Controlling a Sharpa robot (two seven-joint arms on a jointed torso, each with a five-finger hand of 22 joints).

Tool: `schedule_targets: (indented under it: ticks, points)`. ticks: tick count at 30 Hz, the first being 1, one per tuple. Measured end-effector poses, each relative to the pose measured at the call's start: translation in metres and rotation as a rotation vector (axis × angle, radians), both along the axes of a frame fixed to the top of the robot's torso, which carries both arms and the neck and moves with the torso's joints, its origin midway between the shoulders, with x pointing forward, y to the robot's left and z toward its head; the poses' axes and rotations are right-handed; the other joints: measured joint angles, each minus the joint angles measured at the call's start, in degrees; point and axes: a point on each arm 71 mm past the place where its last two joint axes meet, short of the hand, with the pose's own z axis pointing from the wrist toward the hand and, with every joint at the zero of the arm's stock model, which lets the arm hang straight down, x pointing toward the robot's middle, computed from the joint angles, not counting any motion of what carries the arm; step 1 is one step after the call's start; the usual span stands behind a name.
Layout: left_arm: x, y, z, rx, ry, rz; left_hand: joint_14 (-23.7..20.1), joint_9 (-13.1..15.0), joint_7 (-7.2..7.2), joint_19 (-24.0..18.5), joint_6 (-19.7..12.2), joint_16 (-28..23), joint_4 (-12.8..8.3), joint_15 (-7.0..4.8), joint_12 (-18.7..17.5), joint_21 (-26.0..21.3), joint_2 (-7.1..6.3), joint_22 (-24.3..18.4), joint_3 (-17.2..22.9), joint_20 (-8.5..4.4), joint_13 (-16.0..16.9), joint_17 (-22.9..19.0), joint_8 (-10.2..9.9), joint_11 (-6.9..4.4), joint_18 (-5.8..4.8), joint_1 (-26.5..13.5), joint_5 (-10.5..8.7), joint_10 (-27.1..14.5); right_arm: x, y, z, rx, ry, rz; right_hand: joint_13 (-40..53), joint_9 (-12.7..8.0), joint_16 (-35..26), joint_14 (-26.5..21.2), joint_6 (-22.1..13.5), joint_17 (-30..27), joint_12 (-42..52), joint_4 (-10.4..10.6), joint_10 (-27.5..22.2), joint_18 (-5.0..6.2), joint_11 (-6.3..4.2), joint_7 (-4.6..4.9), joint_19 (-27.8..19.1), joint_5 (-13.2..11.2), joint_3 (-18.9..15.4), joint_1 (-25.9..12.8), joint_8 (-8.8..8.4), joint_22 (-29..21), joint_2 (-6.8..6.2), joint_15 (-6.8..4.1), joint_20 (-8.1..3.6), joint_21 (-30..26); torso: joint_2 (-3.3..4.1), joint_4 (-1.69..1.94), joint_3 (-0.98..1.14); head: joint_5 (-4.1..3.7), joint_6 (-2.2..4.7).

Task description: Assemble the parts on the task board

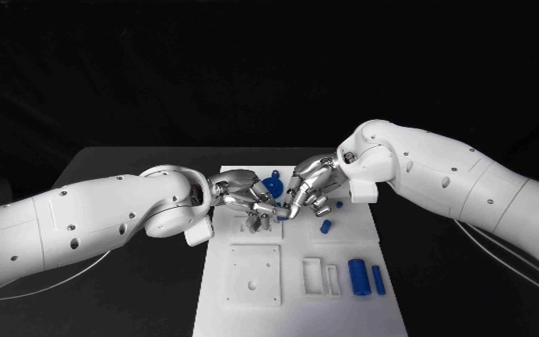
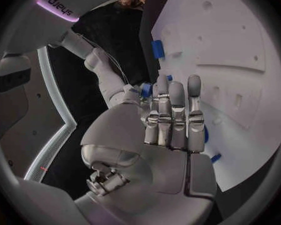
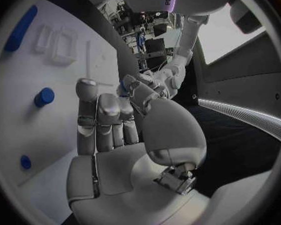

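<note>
Both hands meet over the task board's [image 1: 294, 306] far end: left hand [image 1: 245, 197] and right hand [image 1: 310, 185] together pinch a small blue part [image 1: 282, 214]; uneven pull could drop it among loose blue pegs [image 1: 325, 226].

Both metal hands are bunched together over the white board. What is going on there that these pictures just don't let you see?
- Head view: whether the left hand or right hand grips a blue part; fingers overlap it.
- Left wrist view: the left hand's own fingers cover the contact spot.
- Right wrist view: the right hand hides its fingertips' work.
- Task board: its near edge is cut off in the head view.
</note>
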Motion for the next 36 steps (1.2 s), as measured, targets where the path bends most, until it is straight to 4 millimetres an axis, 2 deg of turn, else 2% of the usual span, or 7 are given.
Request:
schedule_targets:
  ticks: [10, 12, 21, 26, 29, 34, 36]
  points:
    - [0.0, -0.0004, 0.0, -0.005, 0.006, 0.002, 0.0, -0.32, -0.04, 0.21, -0.04, 0.0, -0.83, 0.0, -0.4, -0.22, 1.15, 0.11, 0.51, -0.21, -0.2, 0.0, 0.01, 0.0, 0.0, 1.72, 1.13, 0.0, 0.0, 0.0016, -0.0004, -0.003, -0.001, 0.003, -0.01, 0.0, 0.0, 0.0, -0.02, 0.0, 0.0, -0.01, 0.0, 0.0, 0.0, 0.01, 0.0, 0.26, -0.01, -0.06, 0.2, 0.0, -0.06, 0.0, 0.0, 0.0, 0.0, 0.01, 0.0, 0.05, -0.12]
    - [0.0, -0.0005, -0.0001, -0.006, 0.007, 0.002, 0.0, -0.47, -0.04, 0.21, -0.04, 0.0, -1.25, 0.0, -0.52, -0.56, 1.66, 0.11, 0.93, -0.21, -0.31, 0.0, 0.01, 0.0, -0.01, 2.23, 1.89, 0.0, 0.0001, 0.0017, -0.0005, -0.004, -0.002, 0.003, -0.01, 0.01, 0.0, 0.0, -0.03, -0.01, 0.0, -0.01, 0.0, 0.0, 0.0, 0.01, 0.0, 0.26, -0.01, -0.06, 0.2, 0.0, -0.06, 0.0, 0.0, 0.0, 0.0, 0.01, 0.0, 0.07, -0.15]
    - [-0.0003, -0.0008, -0.0001, -0.012, 0.016, 0.0, 0.0, -0.55, -0.17, 0.48, -0.37, 0.06, -4.55, 0.0, -1.56, -0.56, 2.2, 0.11, 4.23, -0.48, -1.16, 0.31, -0.32, -0.32, 0.0, 6.52, 6.1, 0.34, 0.0014, 0.0003, -0.0012, -0.008, -0.002, -0.003, -0.01, 0.04, 0.0, 0.0, -0.13, -0.01, 0.0, -0.08, -0.01, 0.0, -0.01, 0.07, 0.0, 0.26, -0.08, 0.03, 0.19, 0.0, 0.02, 0.0, 0.0, 0.0, -0.01, 0.0, 0.0, 0.02, -0.21]
    - [-0.0002, -0.0005, 0.0, -0.02, 0.021, 0.003, 0.53, 1.5, -0.28, 0.92, -0.25, 1.17, -4.94, -0.49, -1.73, 0.46, 2.63, 0.1, 4.8, -0.92, -1.51, 0.99, 0.27, -0.73, 0.0, 7.29, 7.63, 1.77, 0.0014, 0.0003, -0.0011, -0.007, -0.003, -0.003, -0.01, 0.03, 0.0, 0.0, -0.16, -0.01, 0.01, -0.08, -0.22, 0.0, -0.21, 0.07, 0.0, 0.58, -0.09, 0.09, 0.17, 0.0, 0.09, 0.0, 0.0, 0.0, -0.02, -0.02, 0.0, -0.03, -0.25]
    - [-0.0001, 0.0, -0.0001, -0.026, 0.026, 0.008, 0.57, 1.62, -0.28, 0.92, -0.24, 1.61, -4.41, -0.53, -1.72, 1.57, 2.81, 0.1, 5.34, -0.92, -1.45, 1.28, 0.28, -0.75, 0.0, 7.11, 7.76, 1.8, 0.0015, 0.0003, -0.0007, -0.006, -0.004, -0.002, -0.01, 0.03, 0.0, 0.0, -0.23, -0.01, 0.01, -0.09, -0.22, 0.0, -0.21, 0.14, 0.0, 0.58, -0.09, 0.09, 0.17, 0.0, 0.09, 0.0, 0.0, 0.0, -0.02, -0.03, 0.0, -0.03, -0.25]
    - [0.0001, 0.0006, -0.0003, -0.038, 0.035, 0.017, 0.82, 3.81, -0.28, 0.79, -0.22, 2.19, -3.82, -0.61, -1.1, 3.46, 3.48, 0.1, 5.93, -1.06, -0.76, 1.66, 0.28, -0.81, 0.0, 6.37, 7.99, 2.02, 0.0014, 0.0004, -0.0001, -0.006, -0.008, -0.002, -0.42, 0.02, -0.16, -0.19, -0.26, -0.05, -0.23, -0.16, -0.62, 0.0, -0.01, 0.16, 0.0, 0.44, -0.16, 0.09, 0.13, 0.0, 0.09, 0.18, 0.0, -0.21, -0.02, -0.03, 0.0, -0.08, -0.26]
    - [0.0003, 0.0011, -0.0005, -0.043, 0.04, 0.022, 0.83, 6.15, -0.28, 0.7, -0.21, 2.27, -3.76, -0.61, -1.08, 3.66, 3.22, 0.1, 5.98, -1.14, -0.66, 1.67, 0.28, -0.84, 0.0, 6.05, 7.99, 2.06, 0.001, 0.0005, 0.0003, -0.006, -0.011, -0.002, -1.03, 0.02, -0.58, -0.33, -0.36, -0.19, -1.05, 0.1, -1.28, 0.0, 0.08, 0.25, 0.0, -0.49, -0.42, 0.09, 0.12, 0.0, 0.09, 0.06, 0.0, -0.83, -0.02, -0.03, 0.0, -0.11, -0.26]
